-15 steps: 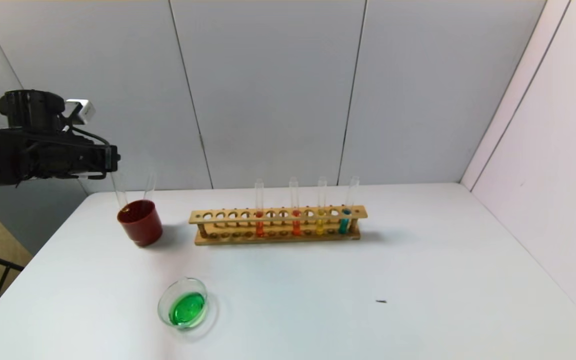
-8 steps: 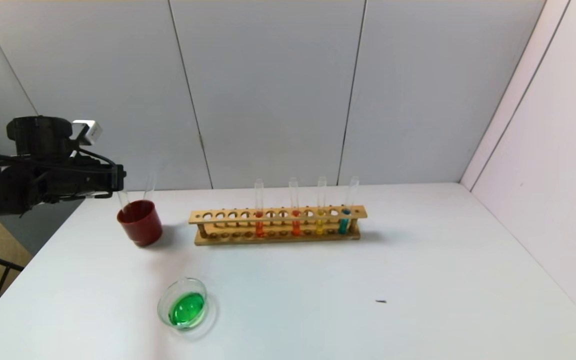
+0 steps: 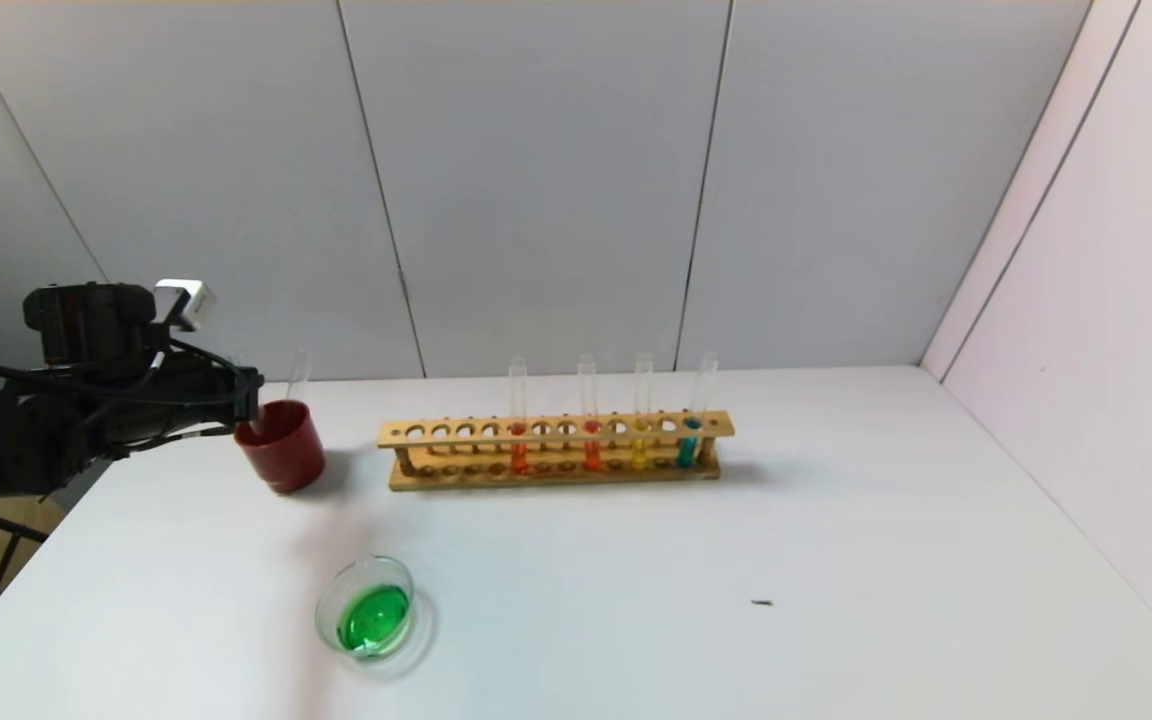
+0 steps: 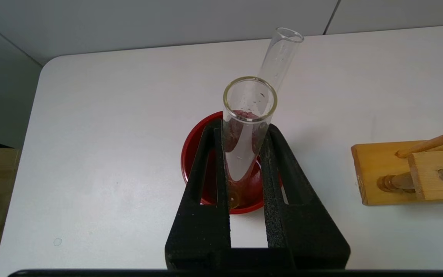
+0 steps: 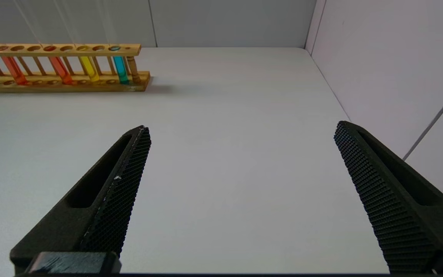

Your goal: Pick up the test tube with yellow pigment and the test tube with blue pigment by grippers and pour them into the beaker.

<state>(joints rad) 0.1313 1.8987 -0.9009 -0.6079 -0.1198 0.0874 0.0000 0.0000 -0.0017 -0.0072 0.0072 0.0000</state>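
My left gripper is shut on an empty clear test tube, held upright with its lower end inside the dark red cup. A second empty tube leans in that cup. The test tube with yellow pigment and the test tube with blue pigment stand in the wooden rack. The beaker sits near the table's front left and holds green liquid. My right gripper is open above bare table, out of the head view.
Two tubes of orange-red liquid also stand in the rack. The rack's end lies close beside the cup. A small dark speck lies on the white table. Walls close off the back and right.
My left gripper has come down and slightly right with the empty tube, from well above the red cup to its rim. Nothing else moved.
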